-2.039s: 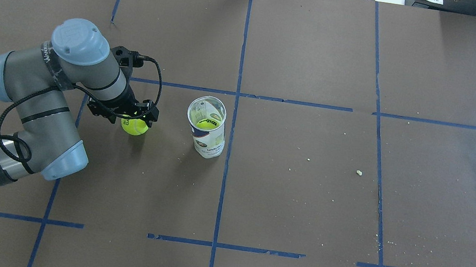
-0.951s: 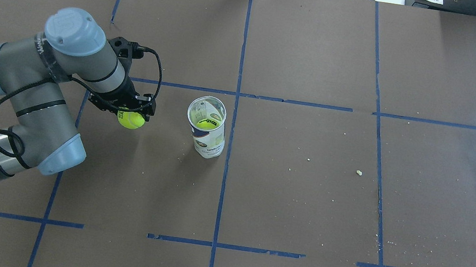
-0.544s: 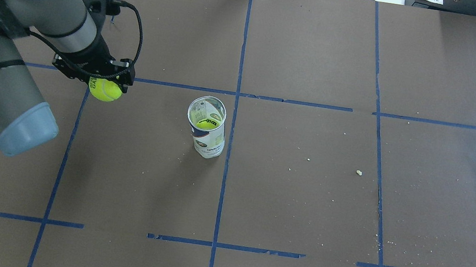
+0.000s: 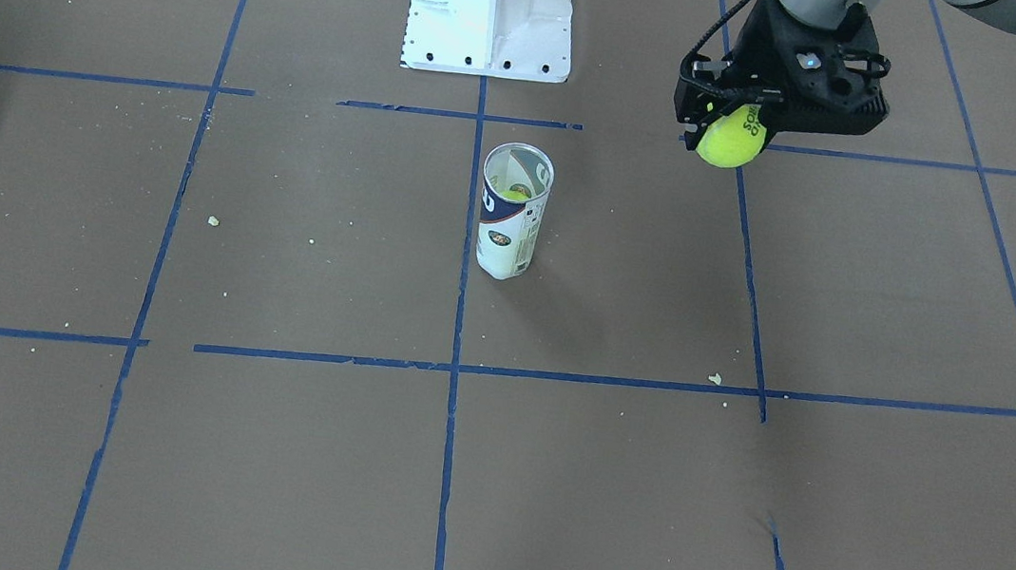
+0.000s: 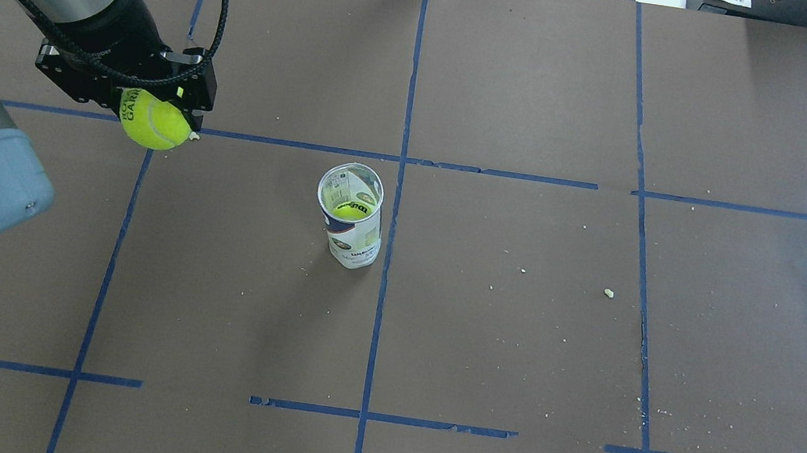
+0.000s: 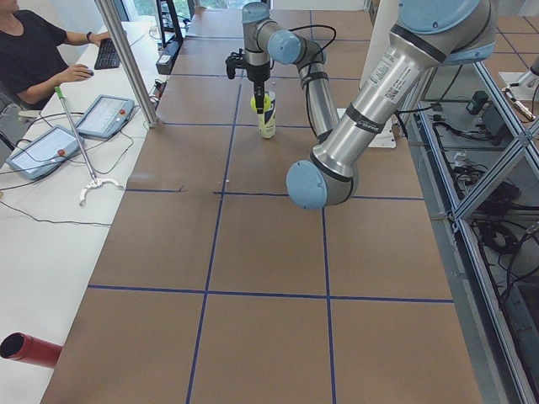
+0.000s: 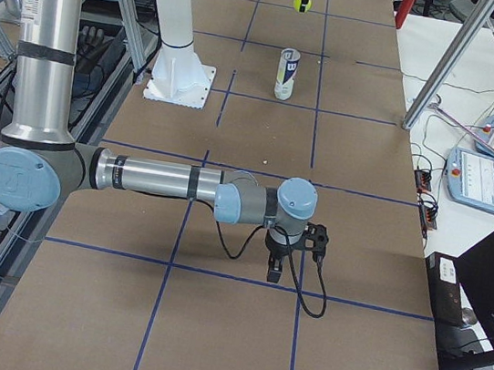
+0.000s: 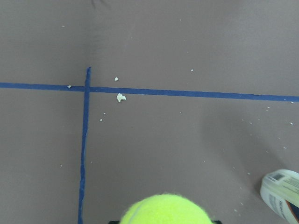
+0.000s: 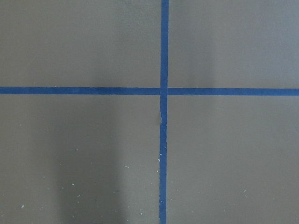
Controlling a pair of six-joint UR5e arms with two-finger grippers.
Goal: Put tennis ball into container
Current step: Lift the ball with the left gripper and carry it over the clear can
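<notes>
My left gripper (image 5: 155,114) is shut on a yellow-green tennis ball (image 5: 154,121) with black lettering and holds it high above the table. The front view shows the same ball (image 4: 731,136) under the black gripper (image 4: 734,127). The clear container (image 5: 349,215) with its white and navy label stands upright to the ball's right, near the table's middle, with another ball inside. In the left wrist view the held ball (image 8: 166,210) fills the bottom edge and the container (image 8: 282,198) peeks in at the lower right. My right gripper (image 7: 276,269) points down at the table far from both; I cannot tell its state.
The white pedestal (image 4: 492,6) stands at the robot's side of the table, behind the container. Blue tape lines and small crumbs (image 4: 714,378) mark the brown paper. Operators' tablets (image 6: 105,115) lie beyond the far edge.
My left arm has lifted the ball off the table and carried it nearly straight up. The container has not moved.
</notes>
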